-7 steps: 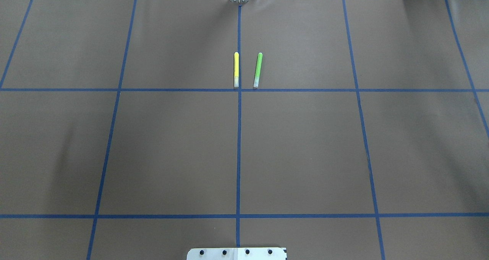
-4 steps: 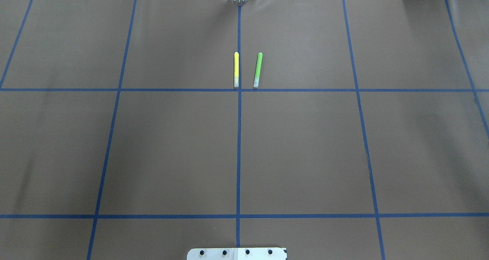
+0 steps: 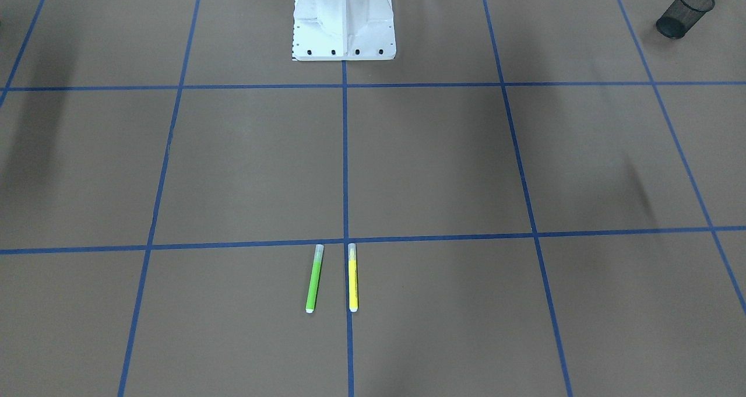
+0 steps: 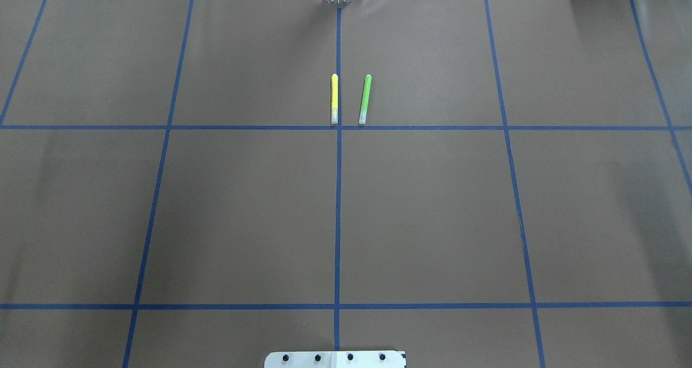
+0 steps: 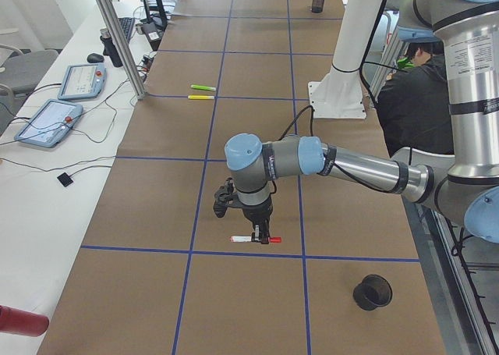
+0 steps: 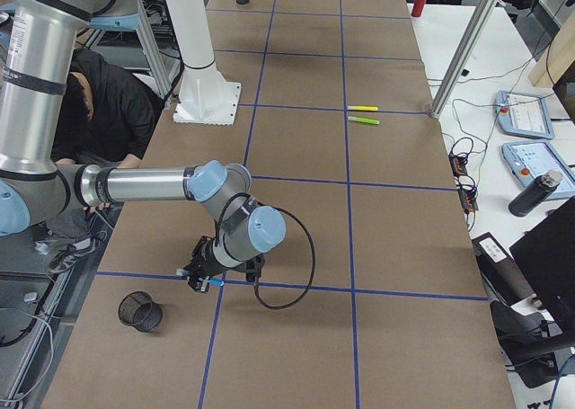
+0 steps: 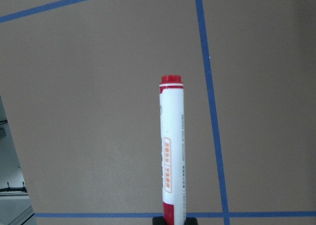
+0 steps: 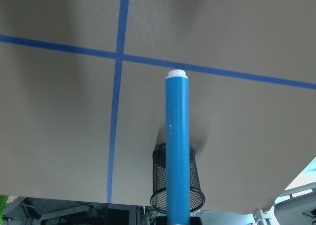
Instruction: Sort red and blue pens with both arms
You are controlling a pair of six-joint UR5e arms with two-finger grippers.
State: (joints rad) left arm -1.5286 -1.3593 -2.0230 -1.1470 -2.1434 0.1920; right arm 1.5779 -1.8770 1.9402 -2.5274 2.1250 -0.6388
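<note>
The red pen (image 7: 172,151), white-barrelled with a red cap, stands out of my left gripper (image 7: 170,219), which is shut on its lower end. In the exterior left view this gripper (image 5: 257,236) holds the pen level, well above the table near a blue tape line. The blue pen (image 8: 177,151) is clamped in my right gripper (image 8: 177,219). A black mesh cup (image 8: 159,183) shows behind the blue pen. In the exterior right view the right gripper (image 6: 199,281) hangs a little up and to the right of that cup (image 6: 141,312). Neither arm appears in the overhead view.
A yellow marker (image 4: 334,99) and a lime-green marker (image 4: 365,99) lie side by side at the table's far middle. A second black mesh cup (image 5: 373,291) stands near my left arm. The white robot base (image 3: 344,18) is at the near edge. A person sits behind it.
In the overhead view the yellow and green markers have not moved. Only faint shadows at the table's sides have shifted.
</note>
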